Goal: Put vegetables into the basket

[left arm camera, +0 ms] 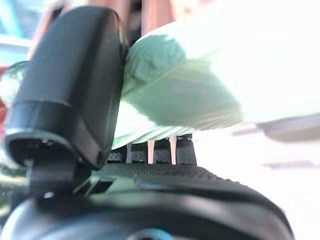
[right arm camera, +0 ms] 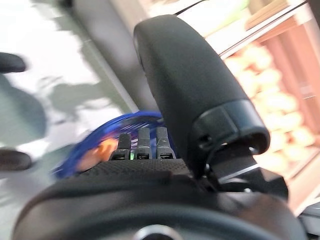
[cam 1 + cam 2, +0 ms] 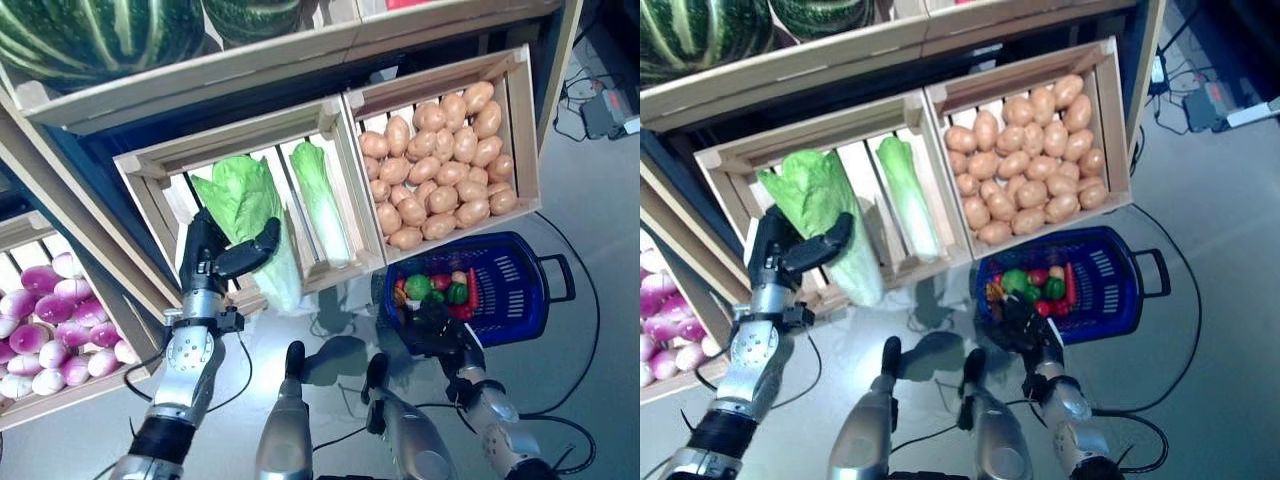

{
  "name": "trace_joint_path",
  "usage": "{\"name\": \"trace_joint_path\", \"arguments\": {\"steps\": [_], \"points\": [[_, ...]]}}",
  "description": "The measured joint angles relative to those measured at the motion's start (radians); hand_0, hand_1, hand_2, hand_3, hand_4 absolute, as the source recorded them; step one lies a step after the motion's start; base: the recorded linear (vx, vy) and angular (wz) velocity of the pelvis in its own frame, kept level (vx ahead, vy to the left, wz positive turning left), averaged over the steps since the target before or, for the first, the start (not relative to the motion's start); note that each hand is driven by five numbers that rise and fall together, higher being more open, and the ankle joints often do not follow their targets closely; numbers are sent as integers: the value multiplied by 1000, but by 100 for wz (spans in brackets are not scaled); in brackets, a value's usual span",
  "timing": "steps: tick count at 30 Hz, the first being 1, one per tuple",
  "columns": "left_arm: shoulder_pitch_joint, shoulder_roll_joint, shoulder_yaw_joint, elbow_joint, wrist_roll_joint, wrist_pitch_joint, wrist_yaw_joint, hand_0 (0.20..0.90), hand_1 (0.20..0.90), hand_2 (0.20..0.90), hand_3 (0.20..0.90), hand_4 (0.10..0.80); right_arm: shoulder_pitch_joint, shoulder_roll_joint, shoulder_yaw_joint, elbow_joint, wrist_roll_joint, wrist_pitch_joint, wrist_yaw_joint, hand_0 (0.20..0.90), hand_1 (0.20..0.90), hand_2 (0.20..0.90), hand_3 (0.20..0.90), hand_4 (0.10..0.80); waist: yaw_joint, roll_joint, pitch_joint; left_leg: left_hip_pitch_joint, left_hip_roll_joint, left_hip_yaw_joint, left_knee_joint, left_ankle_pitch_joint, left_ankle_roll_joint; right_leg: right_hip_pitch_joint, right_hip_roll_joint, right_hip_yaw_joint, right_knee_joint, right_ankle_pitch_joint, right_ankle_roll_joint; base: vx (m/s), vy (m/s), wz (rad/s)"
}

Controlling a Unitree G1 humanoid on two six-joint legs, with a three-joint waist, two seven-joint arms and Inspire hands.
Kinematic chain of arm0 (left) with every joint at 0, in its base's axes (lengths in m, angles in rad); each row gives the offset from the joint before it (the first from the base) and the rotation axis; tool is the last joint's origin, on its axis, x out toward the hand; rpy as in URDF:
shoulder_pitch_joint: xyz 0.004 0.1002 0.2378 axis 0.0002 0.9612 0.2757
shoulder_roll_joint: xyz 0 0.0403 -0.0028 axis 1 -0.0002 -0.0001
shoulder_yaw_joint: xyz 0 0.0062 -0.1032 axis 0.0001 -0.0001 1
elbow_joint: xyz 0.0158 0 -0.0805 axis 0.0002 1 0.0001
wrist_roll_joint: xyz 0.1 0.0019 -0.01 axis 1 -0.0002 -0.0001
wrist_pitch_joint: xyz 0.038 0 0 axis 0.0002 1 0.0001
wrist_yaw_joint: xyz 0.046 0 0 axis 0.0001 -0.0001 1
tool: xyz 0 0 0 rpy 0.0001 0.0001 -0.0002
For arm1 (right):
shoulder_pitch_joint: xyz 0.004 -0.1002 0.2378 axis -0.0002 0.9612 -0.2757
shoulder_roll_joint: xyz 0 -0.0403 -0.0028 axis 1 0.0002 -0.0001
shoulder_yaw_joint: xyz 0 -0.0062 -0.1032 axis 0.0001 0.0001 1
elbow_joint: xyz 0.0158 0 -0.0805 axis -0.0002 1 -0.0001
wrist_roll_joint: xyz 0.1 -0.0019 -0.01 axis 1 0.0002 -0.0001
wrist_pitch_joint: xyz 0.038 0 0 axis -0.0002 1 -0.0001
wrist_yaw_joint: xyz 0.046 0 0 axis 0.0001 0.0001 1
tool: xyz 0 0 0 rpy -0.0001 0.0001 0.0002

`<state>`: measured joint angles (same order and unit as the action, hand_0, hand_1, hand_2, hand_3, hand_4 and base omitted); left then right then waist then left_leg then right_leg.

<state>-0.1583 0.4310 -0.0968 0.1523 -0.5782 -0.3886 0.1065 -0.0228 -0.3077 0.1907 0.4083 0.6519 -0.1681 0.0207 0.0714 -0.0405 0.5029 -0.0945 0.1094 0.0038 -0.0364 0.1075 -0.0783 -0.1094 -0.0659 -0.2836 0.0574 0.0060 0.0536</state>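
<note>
Left hand (image 3: 215, 258) clamped on the cabbage (image 3: 245, 205), lifted at the crate (image 3: 150, 170). Right hand (image 3: 440, 330) open at the basket (image 3: 520, 290) rim. Advisable: keep thumb firm, carry level, release low over basket.

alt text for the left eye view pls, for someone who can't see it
The robot's left hand grips a leafy green cabbage at a wooden crate, while its right hand is open at the rim of a blue basket of vegetables on the floor. A crate of potatoes sits alongside.
</note>
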Motion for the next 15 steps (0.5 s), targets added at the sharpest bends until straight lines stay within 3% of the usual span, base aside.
{"name": "trace_joint_path", "arguments": {"steps": [3, 6, 15], "points": [[5, -47, 0, -48, -206, 3, -93, 300, 300, 300, 300, 400, 5, -3, -10, -83, -65, 8, 0, 900, 900, 900, 900, 800, -2, 0, -22, 39, -3, 2, -13, -4, 6, 50, 2, 0, -37, 7, 7, 118, -13, 4], [5, -83, 1, -77, -312, 34, -120, 300, 300, 300, 300, 400, 13, -22, -12, -177, -110, 64, -1, 900, 900, 900, 900, 800, -2, 6, -44, 77, -6, 4, -29, -7, 10, 92, 2, 1, -61, 12, 12, 86, -24, 1], [44, -103, -30, -80, -378, 168, -131, 300, 300, 300, 300, 400, 4, -80, 14, -345, -161, 258, 1, 900, 900, 900, 900, 800, -16, -16, -151, 135, -14, 28, -52, -14, 16, 163, 8, 15, -132, 36, 19, 68, 5, -4]]}}
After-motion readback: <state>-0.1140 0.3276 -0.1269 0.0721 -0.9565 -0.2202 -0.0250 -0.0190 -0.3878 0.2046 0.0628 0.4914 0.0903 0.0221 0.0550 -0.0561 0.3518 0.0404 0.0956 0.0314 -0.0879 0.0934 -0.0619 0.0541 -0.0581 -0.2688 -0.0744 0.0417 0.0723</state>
